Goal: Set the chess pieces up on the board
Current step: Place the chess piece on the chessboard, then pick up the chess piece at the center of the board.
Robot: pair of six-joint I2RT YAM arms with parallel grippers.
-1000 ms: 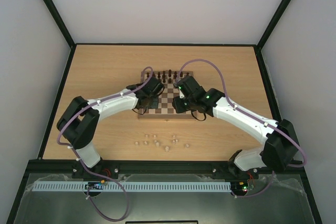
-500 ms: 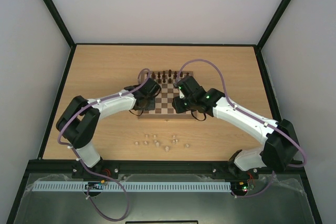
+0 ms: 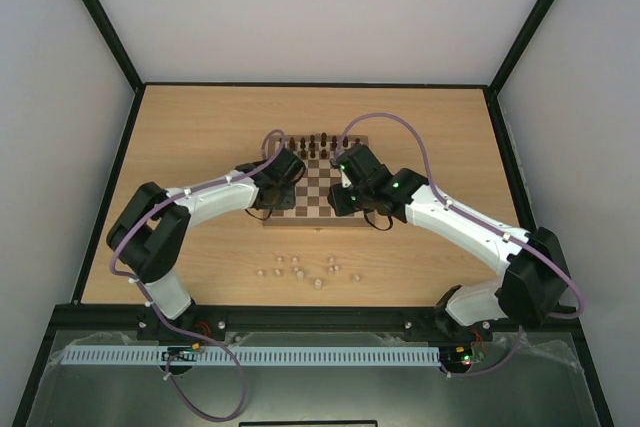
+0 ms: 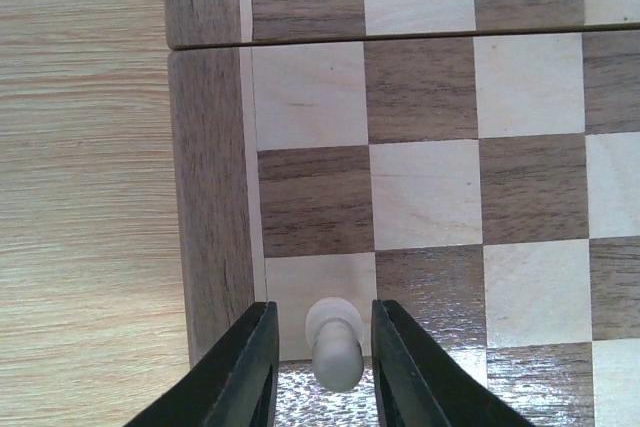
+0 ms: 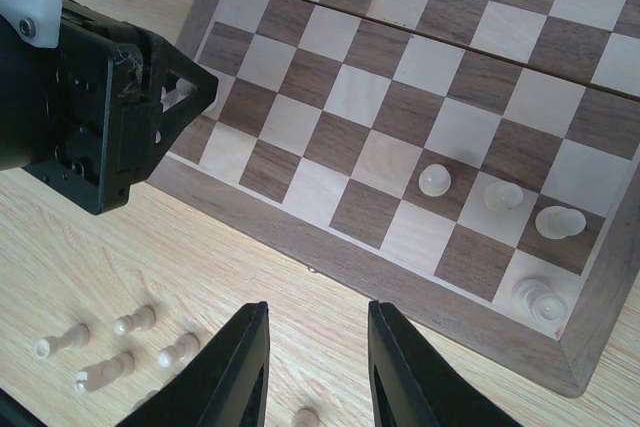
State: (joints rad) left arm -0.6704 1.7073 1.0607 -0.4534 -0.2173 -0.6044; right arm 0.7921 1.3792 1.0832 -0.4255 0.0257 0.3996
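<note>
The board (image 3: 316, 182) lies mid-table. In the left wrist view my left gripper (image 4: 325, 309) is open over the board's (image 4: 205, 197) left edge. A pale pawn (image 4: 335, 347) stands between its fingers on a cream square, with a gap on each side. My left gripper also shows in the top view (image 3: 276, 187). My right gripper (image 5: 317, 312) is open and empty above the bare table just off the board's near border (image 5: 300, 237). It also shows in the top view (image 3: 345, 202). Several pale pieces (image 5: 503, 195) stand on the board near its right corner.
Dark brown pieces (image 3: 315, 144) line the board's far rows. Several loose pale pieces (image 3: 300, 269) lie on the table in front of the board; they also show in the right wrist view (image 5: 135, 321). The left gripper's black body (image 5: 110, 117) shows in the right wrist view.
My left gripper has shifted a little left over the board's left edge. The right arm has not moved.
</note>
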